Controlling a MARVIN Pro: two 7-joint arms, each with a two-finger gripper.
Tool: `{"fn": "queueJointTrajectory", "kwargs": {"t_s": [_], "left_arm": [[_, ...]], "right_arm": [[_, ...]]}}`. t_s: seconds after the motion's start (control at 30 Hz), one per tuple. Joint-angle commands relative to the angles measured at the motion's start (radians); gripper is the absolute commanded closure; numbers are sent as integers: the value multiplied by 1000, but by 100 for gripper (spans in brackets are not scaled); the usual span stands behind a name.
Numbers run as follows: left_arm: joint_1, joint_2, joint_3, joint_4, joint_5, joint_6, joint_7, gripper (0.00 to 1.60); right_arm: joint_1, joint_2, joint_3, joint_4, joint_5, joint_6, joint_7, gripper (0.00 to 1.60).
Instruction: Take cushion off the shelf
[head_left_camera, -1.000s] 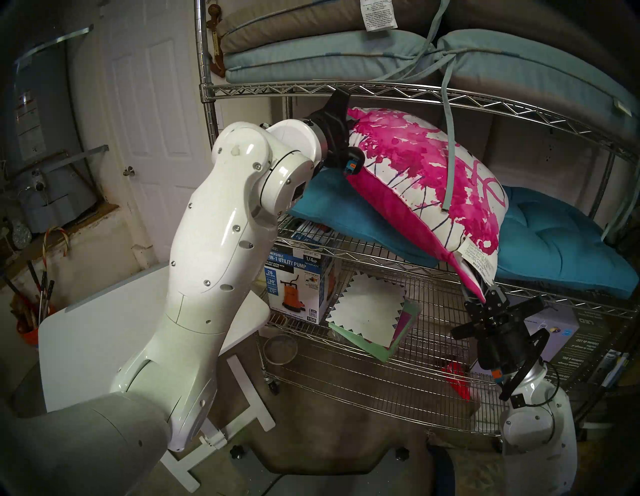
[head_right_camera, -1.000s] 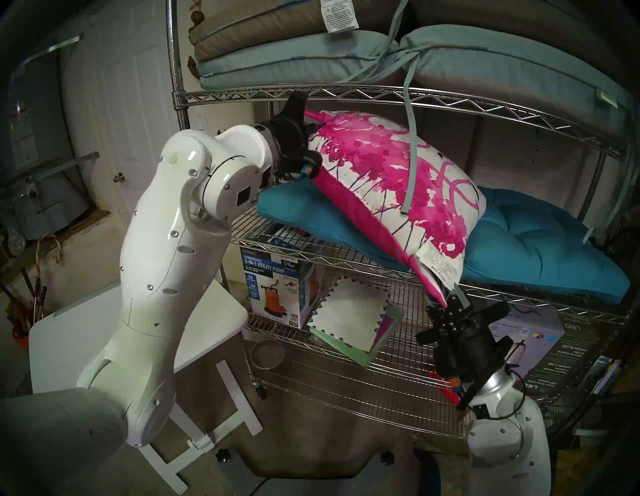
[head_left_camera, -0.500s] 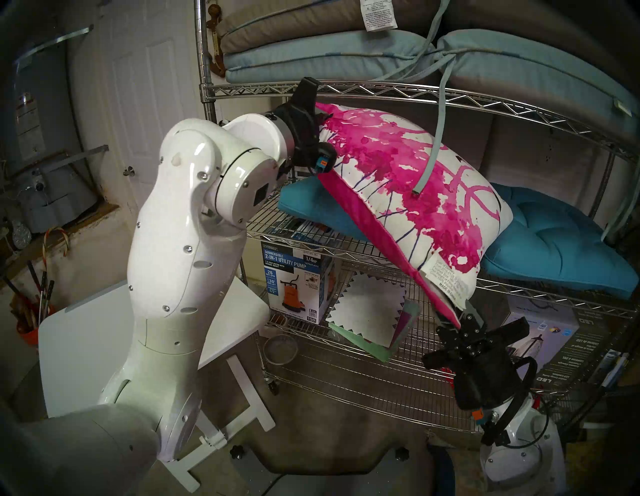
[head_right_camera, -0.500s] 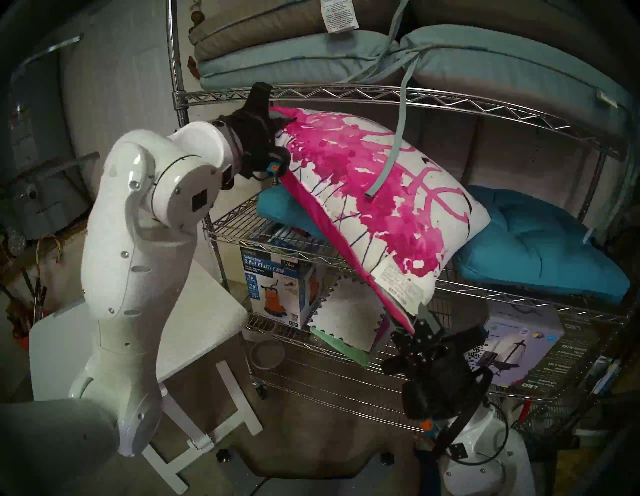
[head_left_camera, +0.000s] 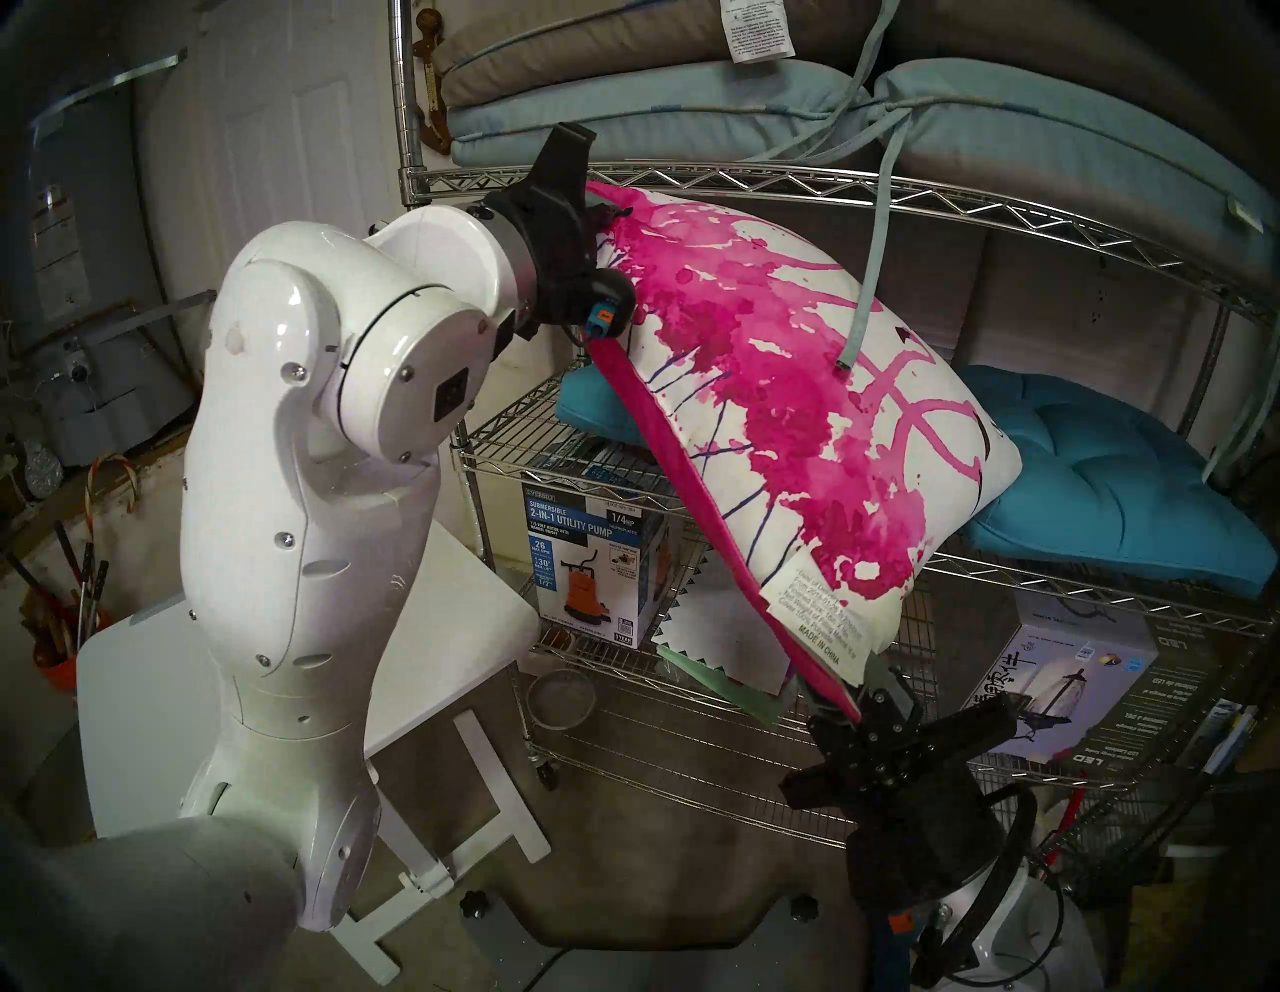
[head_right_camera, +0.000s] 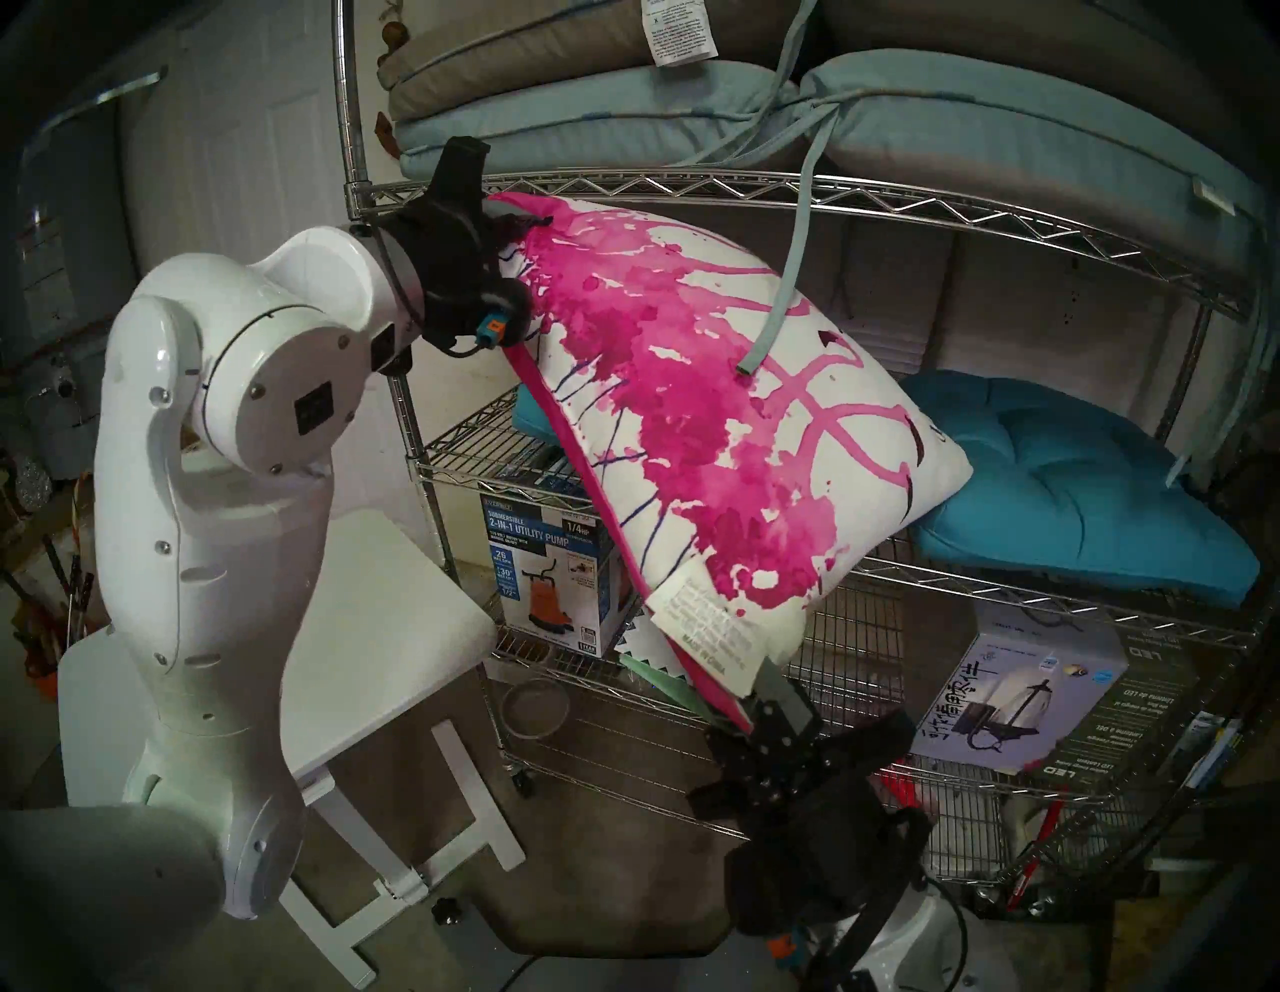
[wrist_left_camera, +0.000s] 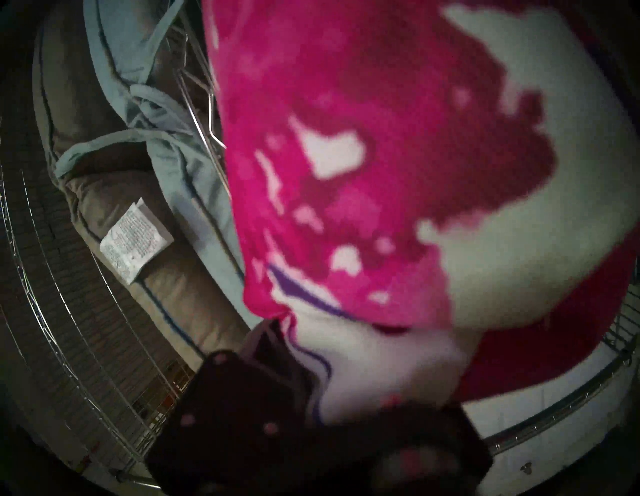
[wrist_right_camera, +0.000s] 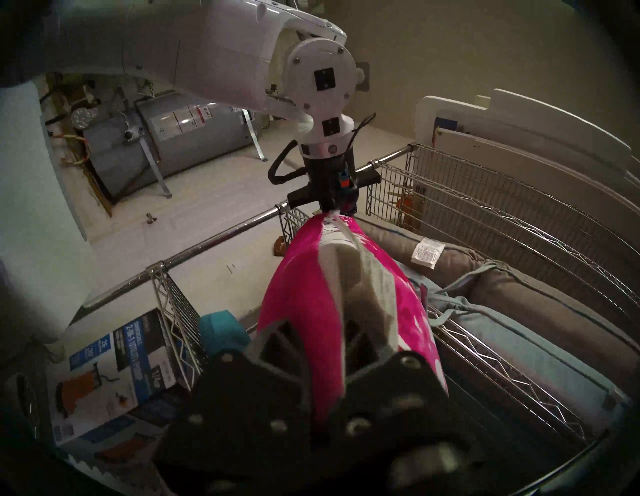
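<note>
The throw pillow (head_left_camera: 796, 415) hangs slanted, half out of the wire rack (head_left_camera: 900, 197), its far corner on a teal seat cushion (head_left_camera: 1108, 478). The left gripper (head_left_camera: 602, 215) is clamped on its top corner, the right gripper (head_left_camera: 876, 686) on the bottom corner beside the label. Draw both back evenly, I'd say, minding the dangling tie (head_left_camera: 866, 291) draped across it.

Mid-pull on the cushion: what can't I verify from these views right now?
- Left tool fingertips: only partly visible in both head views; the left wrist view is blurred.
- Whether the cushion's far corner is resting on the teal seat cushion: the cushion's bulk hides the contact.
- Whether the hanging tie touches or snags the cushion: it merely overlaps it in the head views.
</note>
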Motion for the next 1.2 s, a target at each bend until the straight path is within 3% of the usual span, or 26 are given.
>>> {"fn": "queueJointTrajectory", "kwargs": {"t_s": [0.0, 0.3, 0.53, 1.17], "left_arm": [[-4, 19, -32, -84, 17, 5, -20, 160], [7, 37, -68, -147, 31, 12, -71, 160], [8, 48, -96, -185, 36, 13, -109, 160], [-17, 82, -159, -185, 37, 2, -167, 160]], "right_arm": [[-81, 27, -61, -40, -72, -10, -67, 160], [-91, 99, -113, -46, -140, 0, -110, 160], [-48, 111, -119, -33, -148, -6, -104, 160], [52, 174, -173, 13, -153, -5, -71, 160]]}}
